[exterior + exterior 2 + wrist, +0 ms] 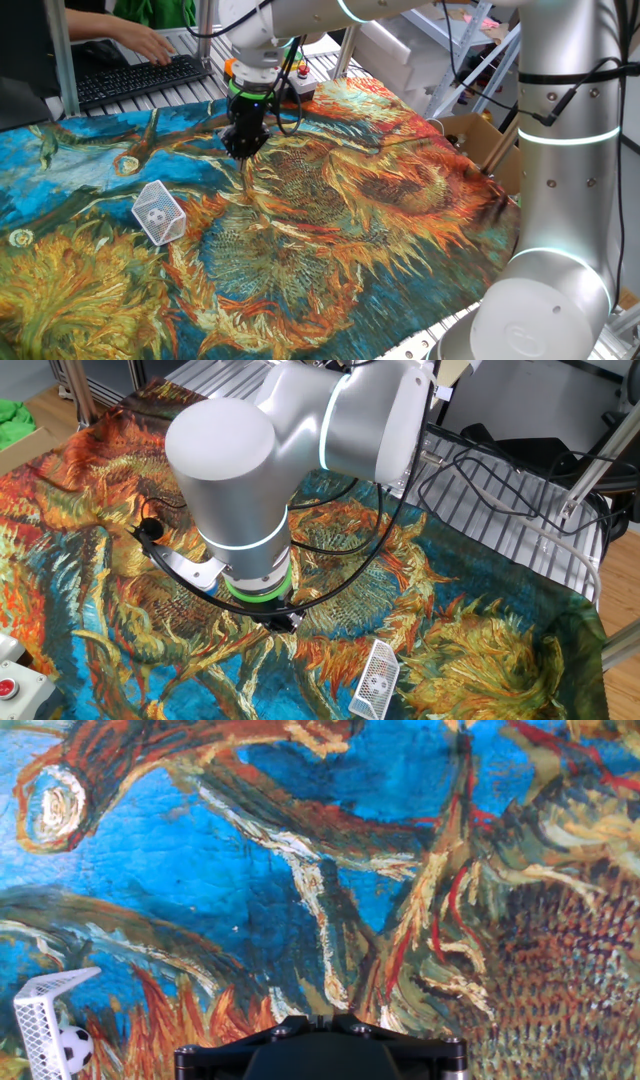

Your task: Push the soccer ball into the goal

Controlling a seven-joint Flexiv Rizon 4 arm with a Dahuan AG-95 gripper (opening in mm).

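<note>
Hovering low over the painted cloth (380, 220), my gripper (243, 146) has its fingers closed. Well apart, toward the table's front, the soccer ball (73, 1048) already sits inside the goal (159, 212) (a white wire-mesh cage).

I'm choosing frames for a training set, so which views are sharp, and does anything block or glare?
One fixed view: evenly lit and sharp; the goal shows clearly. The other fixed view: the arm's big grey joint fills the middle and partly hides the gripper. Hand view: cloth crisp, no glare; the soccer ball sits sharp in the corner.
</note>
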